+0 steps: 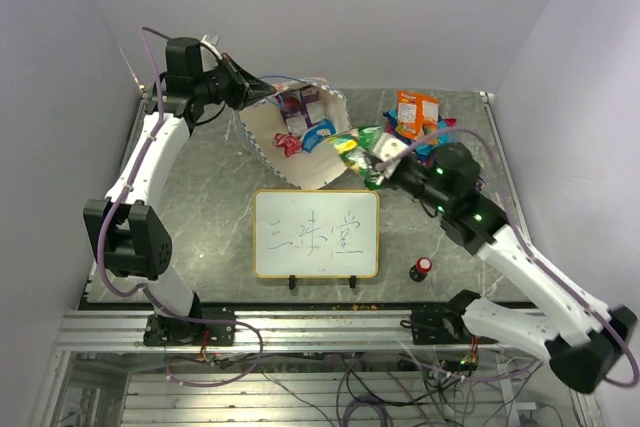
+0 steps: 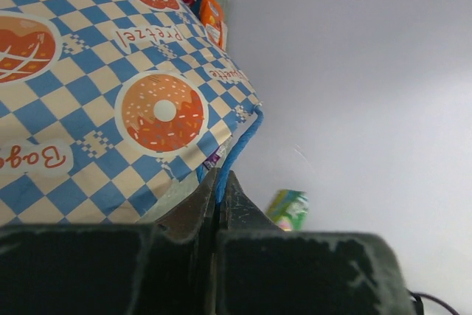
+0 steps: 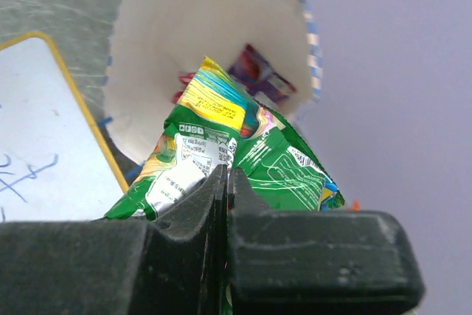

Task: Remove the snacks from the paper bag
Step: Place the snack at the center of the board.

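The paper bag [image 1: 268, 142] sat tipped, mouth gaping up and toward the right arm. The left gripper [image 1: 243, 85] had the bag's far-left rim, fingers pinched together on the blue cord handle [image 2: 240, 145], nothing else visible btwn them. The right gripper [image 1: 385, 169] was at the bag's right lip, clamped tight on a green packet [image 1: 356, 147], poss. two overlapping, couldn't tell. The packet's long axis ran from the fingers back toward the bag's mouth, its far end just over the lip. So, as I judged it, the pull had to go away from the bag, toward the orange and blue packets [image 1: 414, 112] lying just off the bag's right side. More snacks [image 1: 300, 115], purple, red and blue, lay deep inside the bag, w/ the right arm prob. the only one free to reach them. A whiteboard [image 1: 316, 234] stood on the bag's near side.
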`<action>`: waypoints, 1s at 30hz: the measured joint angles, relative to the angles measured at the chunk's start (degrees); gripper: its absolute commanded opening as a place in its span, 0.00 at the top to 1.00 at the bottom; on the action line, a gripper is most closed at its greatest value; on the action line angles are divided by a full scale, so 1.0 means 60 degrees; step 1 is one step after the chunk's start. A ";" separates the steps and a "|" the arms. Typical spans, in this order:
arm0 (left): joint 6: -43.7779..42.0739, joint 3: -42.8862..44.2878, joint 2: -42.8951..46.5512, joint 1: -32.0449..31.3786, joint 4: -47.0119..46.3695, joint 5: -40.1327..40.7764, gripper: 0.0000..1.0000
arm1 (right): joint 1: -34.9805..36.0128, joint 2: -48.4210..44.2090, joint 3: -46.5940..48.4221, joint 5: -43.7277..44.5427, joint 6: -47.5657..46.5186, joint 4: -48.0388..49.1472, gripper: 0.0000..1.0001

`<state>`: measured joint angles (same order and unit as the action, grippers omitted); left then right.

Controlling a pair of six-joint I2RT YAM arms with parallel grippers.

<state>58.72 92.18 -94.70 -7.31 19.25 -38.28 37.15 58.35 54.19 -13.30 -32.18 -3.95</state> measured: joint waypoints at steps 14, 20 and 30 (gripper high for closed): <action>0.0004 -0.0459 0.0368 -0.0186 0.0007 0.0171 0.93 | -0.3384 -0.0510 -0.2014 0.5708 0.1479 -0.0266 1.00; -0.0004 -0.0652 0.0739 -0.0506 0.0087 0.0168 0.93 | -0.5533 0.0707 -0.3220 0.5745 0.1953 0.0743 1.00; -0.0146 -0.0561 0.0725 -0.0736 0.0372 0.0124 0.93 | -0.6000 0.2532 -0.4003 0.5187 0.1497 0.3803 1.00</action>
<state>57.84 88.82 -90.35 -11.73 21.47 -37.54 1.15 73.54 30.17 17.82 -23.20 18.87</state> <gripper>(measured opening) 0.080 0.007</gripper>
